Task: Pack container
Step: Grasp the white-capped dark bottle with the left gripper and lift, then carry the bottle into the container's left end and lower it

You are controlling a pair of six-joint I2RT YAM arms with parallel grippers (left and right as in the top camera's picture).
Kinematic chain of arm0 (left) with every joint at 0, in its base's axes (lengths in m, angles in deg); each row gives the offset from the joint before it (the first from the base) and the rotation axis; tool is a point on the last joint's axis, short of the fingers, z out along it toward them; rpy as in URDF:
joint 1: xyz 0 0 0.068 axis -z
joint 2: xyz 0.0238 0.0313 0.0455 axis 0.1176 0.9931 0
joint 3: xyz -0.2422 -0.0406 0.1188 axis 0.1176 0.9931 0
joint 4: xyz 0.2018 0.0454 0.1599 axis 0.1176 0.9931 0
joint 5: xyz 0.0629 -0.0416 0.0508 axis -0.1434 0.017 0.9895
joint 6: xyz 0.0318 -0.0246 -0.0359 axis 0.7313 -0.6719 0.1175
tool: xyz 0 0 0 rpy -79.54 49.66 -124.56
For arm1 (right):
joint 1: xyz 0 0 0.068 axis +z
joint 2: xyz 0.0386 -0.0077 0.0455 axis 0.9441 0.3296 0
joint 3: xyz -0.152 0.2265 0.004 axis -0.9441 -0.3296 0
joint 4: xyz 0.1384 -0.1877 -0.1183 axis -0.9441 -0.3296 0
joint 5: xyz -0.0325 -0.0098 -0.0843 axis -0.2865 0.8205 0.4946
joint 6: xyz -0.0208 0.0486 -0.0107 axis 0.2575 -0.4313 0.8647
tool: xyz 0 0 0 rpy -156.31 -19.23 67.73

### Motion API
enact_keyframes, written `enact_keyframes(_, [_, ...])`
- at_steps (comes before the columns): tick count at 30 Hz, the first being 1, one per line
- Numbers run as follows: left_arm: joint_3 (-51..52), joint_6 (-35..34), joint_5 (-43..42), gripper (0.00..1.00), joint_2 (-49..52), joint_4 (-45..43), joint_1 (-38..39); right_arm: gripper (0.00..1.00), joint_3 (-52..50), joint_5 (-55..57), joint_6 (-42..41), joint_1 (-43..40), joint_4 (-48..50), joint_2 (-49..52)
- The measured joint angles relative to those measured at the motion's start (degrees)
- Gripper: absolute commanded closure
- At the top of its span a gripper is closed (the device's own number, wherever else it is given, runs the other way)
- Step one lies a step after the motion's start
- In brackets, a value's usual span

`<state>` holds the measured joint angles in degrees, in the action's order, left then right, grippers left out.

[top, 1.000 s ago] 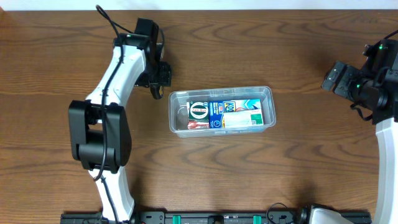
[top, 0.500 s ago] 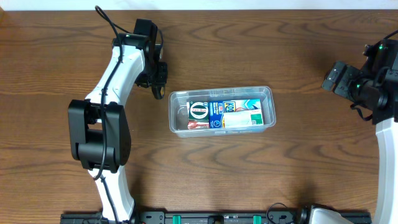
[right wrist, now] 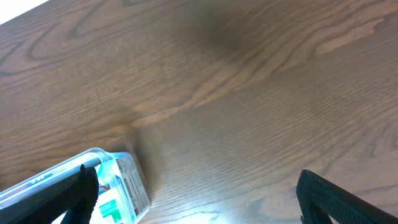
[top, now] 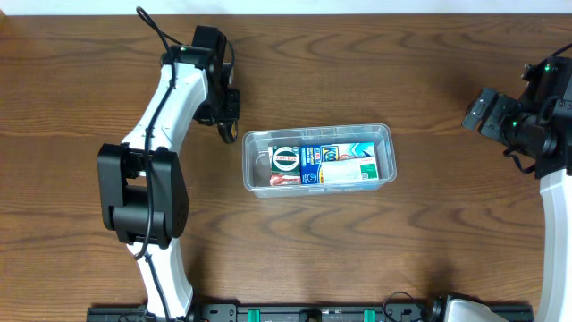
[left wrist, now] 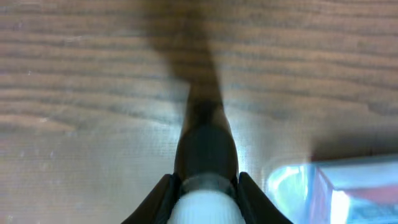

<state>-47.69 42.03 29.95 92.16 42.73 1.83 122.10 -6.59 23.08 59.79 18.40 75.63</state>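
The left arm (top: 170,107), white with black joints, stands to the left of the container (top: 317,130). It bends at a black elbow and reaches away from the robot's base, with its wrist turned down toward the table (top: 357,250). The left tool (top: 227,134) hangs over bare wood just off the container's far left corner, near the rim but not touching it. It is mostly closed, its dark fingers a small gap apart. In the left wrist view the mostly closed tool (left wrist: 204,124) points at the wood grain, and a blurred corner of the container (left wrist: 292,180) shows at the lower right.

The right arm (top: 554,179) stands well to the right of the container, and the right tool (top: 480,111) faces back toward it from a distance. That tool is open wide. In the right wrist view its fingers sit at the two lower corners of the frame, with bare table between them (right wrist: 196,180) and one end of the container (right wrist: 74,168) at the lower left.

The container lies on the table between the two arms, its long sides running left to right. It is a clear plastic rectangular tub with rounded corners and a rolled rim. Small cardboard boxes (top: 322,163) lie flat inside it, packed side by side: one green and white with a round mark, one blue, and one white with teal print.
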Motion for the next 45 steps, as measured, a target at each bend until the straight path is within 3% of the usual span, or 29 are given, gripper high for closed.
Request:
enact_keyframes(5, [-5.64,0.00,0.00,0.75,-2.93,7.19,0.00,0.01,0.00,0.00,0.00,0.00,-0.02,0.00])
enact_keyframes(12, [-9.27,-0.02,0.04,0.75,-15.17,13.57,1.51,0.01,0.00,0.00,0.00,0.00,0.00,0.00])
enact_keyframes(23, [-9.35,-1.84,-0.04,0.75,-25.38,24.06,14.08,0.01,0.00,0.00,0.02,0.00,-0.02,0.00])
enact_keyframes(35, [0.26,-9.60,-0.02,0.75,-23.69,15.58,16.98,0.01,0.00,-0.02,0.02,0.00,-0.02,0.00])
enact_keyframes(45, [8.39,-12.02,-0.02,0.75,-19.39,8.96,16.98,0.01,0.02,-0.02,0.00,0.00,0.00,0.00])
